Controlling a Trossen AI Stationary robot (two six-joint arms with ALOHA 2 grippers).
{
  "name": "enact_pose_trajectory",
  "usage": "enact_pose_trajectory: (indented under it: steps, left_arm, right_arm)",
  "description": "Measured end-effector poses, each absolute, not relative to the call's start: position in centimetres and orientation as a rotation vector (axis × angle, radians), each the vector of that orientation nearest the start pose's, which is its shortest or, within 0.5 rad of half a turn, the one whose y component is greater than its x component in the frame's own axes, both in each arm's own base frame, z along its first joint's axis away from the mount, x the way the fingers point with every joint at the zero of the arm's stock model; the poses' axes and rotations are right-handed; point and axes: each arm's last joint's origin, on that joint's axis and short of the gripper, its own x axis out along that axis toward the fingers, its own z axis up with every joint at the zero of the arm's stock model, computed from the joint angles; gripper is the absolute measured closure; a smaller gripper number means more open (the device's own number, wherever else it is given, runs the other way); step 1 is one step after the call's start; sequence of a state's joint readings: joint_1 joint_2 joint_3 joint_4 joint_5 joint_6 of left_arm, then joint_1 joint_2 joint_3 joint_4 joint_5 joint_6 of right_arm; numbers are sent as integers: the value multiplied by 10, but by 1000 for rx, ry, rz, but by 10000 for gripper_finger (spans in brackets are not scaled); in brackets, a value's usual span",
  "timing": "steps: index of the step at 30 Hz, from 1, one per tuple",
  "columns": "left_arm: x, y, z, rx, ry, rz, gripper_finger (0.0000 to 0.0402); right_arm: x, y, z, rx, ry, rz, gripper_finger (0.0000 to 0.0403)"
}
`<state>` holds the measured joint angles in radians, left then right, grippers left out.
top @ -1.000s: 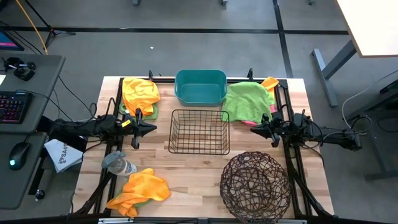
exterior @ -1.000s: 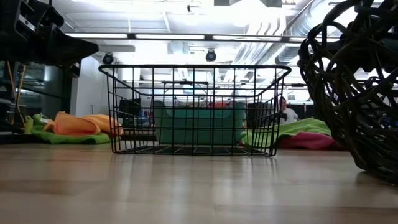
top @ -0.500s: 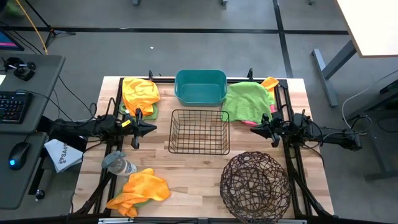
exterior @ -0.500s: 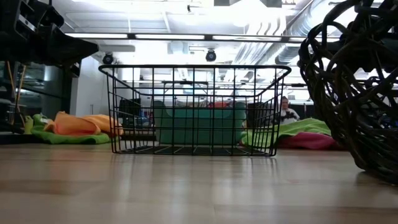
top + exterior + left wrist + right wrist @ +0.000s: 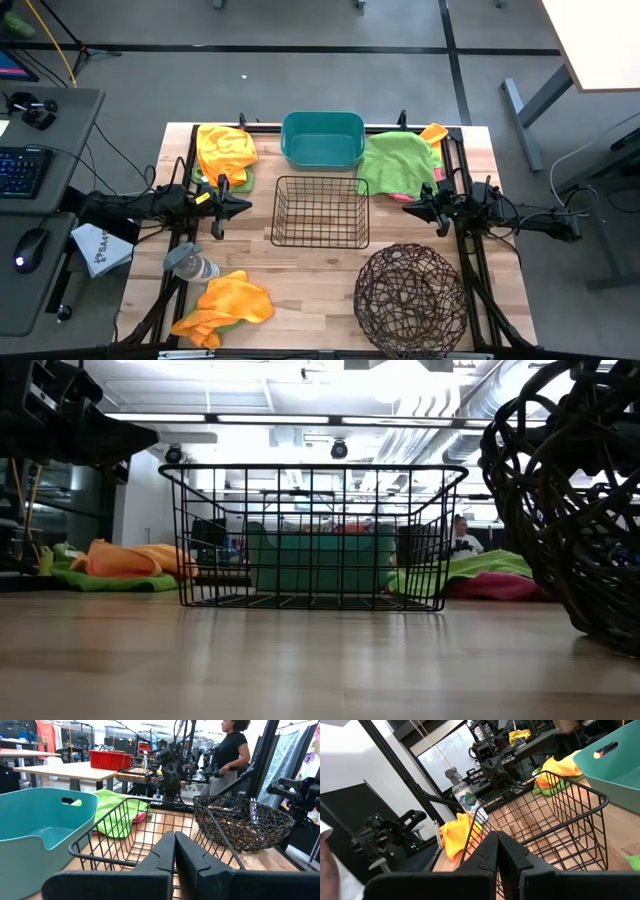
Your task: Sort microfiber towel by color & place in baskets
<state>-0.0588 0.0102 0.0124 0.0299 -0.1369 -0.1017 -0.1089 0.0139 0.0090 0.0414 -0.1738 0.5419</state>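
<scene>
Two slim black jointed arms, each ending in a matte black pincer: the left pincer (image 5: 243,206) and right pincer (image 5: 408,200) taper to smooth wedge-shaped fingers (image 5: 162,854). Black cables trail behind both.

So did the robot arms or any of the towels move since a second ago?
Nothing visibly changed. The left pincer and the right pincer stay shut and empty on either side of the black wire basket, and the teal tub, the round brown basket and the towels lie where they were.
</scene>
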Motion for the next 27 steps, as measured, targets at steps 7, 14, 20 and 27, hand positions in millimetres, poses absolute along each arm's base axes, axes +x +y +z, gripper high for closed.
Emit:
enact_pose_trajectory:
  steps: [7,14,20,27]
  left_arm:
    - [97,-2,170,-105,-36,76,402]
    - [97,-2,170,-105,-36,77,401]
    - [97,-2,170,-105,-36,77,401]
    - [97,-2,170,-105,-35,76,401]
  right_arm:
    - [97,-6,170,536,-18,73,402]
    - [97,-6,169,530,-19,71,402]
    - [95,-14,186,602,-272,-171,402]
    - [76,-27,212,1043,-876,-488,402]
